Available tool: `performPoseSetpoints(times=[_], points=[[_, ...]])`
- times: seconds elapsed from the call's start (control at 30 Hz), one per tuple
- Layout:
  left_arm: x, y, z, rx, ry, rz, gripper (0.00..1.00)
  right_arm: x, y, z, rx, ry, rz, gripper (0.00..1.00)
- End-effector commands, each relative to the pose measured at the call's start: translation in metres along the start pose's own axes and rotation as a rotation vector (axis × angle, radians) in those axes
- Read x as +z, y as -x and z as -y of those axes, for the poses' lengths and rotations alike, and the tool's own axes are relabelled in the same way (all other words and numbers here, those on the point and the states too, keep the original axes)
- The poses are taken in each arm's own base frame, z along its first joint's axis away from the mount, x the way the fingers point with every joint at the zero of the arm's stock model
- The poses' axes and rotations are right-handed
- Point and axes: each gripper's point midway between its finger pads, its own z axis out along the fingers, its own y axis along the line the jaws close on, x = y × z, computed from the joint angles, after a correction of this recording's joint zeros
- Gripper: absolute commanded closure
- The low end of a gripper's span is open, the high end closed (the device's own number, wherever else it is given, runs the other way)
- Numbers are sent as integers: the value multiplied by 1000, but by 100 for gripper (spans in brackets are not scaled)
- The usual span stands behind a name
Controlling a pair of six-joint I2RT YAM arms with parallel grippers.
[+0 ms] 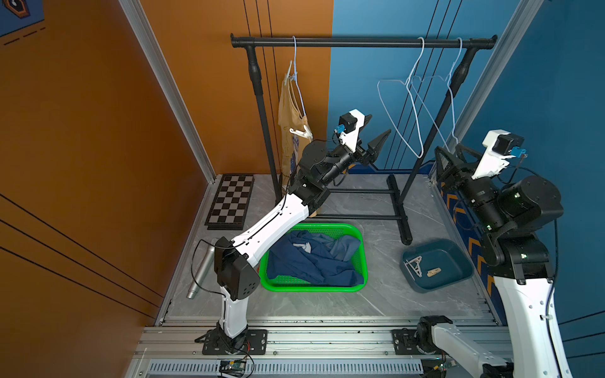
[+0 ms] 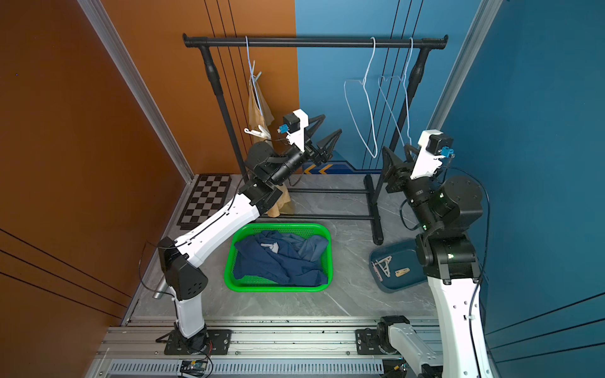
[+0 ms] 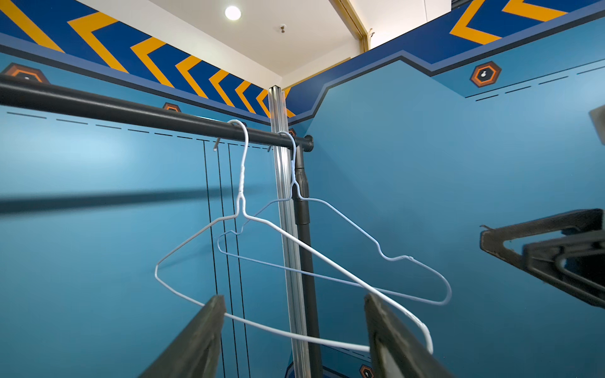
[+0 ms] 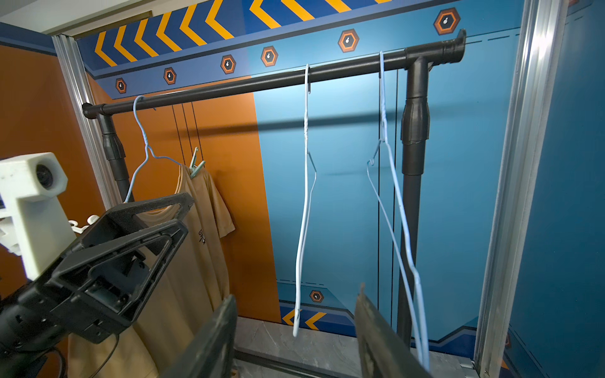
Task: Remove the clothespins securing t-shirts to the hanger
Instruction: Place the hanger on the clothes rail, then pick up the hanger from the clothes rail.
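Closest to me, along the bottom of both top views, runs the aluminium rail (image 1: 327, 337) with the arm bases bolted on. Beyond it on the grey desk (image 1: 376, 304) sit a green basket (image 1: 311, 288) holding the navy t-shirt (image 1: 301, 265) and the slate-blue t-shirt (image 1: 347, 243), and, lower right, a blue tray (image 1: 451, 258) with a few loose clothespins (image 1: 414, 265). Up on the black garment rail (image 1: 360, 42), two bare wire hangers (image 3: 242, 178) hang at the right. At the left, the mustard t-shirt (image 1: 289, 131) droops from a blue hanger (image 4: 144, 137), pinned by a pale green clothespin (image 4: 196, 163) near the hanger's neck and a white clothespin (image 1: 302, 132) lower down. The left tool (image 1: 380, 123) hovers centre frame, jaws apart and empty, aimed at the bare hangers. The right tool (image 1: 448, 148), at the right, also gapes empty. I judge the job about two-thirds done, with this last shirt's pegs the step in hand. Next I'd swing the left tool back toward the white clothespin, line its jaws across the peg's tail and squeeze, minding the loose cloth.
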Motion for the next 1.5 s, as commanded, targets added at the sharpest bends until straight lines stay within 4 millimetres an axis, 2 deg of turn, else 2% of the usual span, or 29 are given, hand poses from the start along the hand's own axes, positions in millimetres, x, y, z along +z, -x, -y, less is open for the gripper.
performPoseSetpoints(times=[0.0, 0.2, 0.33, 0.57, 0.73, 0.93, 1.13, 1.17, 1.2, 1.47], points=[[-11, 20, 11, 44, 1, 36, 30, -8, -11, -7, 1, 22, -35, 42], [-38, 23, 27, 63, 1, 2, 30, -17, -14, -24, 13, 73, -40, 43], [-63, 25, 33, 89, 8, -26, 30, -21, -21, -37, 14, 107, -53, 43], [-117, 20, 27, 121, 82, -88, 29, -18, -36, -67, -7, 185, -109, 43], [-160, 19, 10, 148, 167, -119, 29, -9, -52, -95, -51, 231, -148, 43], [-198, 22, -10, 180, 240, -172, 29, 11, -69, -132, -90, 297, -171, 42], [-221, 34, -29, 201, 294, -180, 28, 31, -76, -158, -87, 340, -170, 41], [-225, 30, -32, 201, 301, -191, 28, 35, -79, -160, -89, 340, -174, 41], [-230, 24, -35, 199, 311, -205, 28, 34, -81, -173, -88, 372, -176, 41], [-246, 22, -54, 187, 347, -214, 28, 59, -94, -199, -78, 419, -182, 40]])
